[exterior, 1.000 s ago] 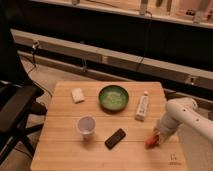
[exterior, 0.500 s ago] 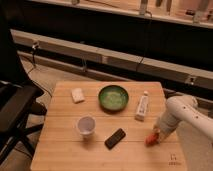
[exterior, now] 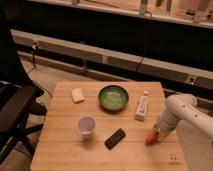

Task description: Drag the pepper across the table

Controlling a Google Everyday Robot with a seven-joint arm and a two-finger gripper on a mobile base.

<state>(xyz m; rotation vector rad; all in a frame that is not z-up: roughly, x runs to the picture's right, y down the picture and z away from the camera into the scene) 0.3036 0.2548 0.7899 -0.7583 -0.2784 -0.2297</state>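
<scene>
The pepper is a small red-orange shape lying on the light wooden table, near its right side and to the right of the black phone. My gripper comes in from the right on a white arm and sits right on the pepper's upper right end, touching or covering it. The gripper's tip is dark and merges with the pepper.
A green bowl stands at the back middle. A white tube lies right of it, just behind my gripper. A clear cup stands left of the phone. A white block lies back left. A black chair stands left of the table.
The arm and gripper have shifted slightly, and the pepper stays close to the same spot under the gripper. Nothing else has moved.
</scene>
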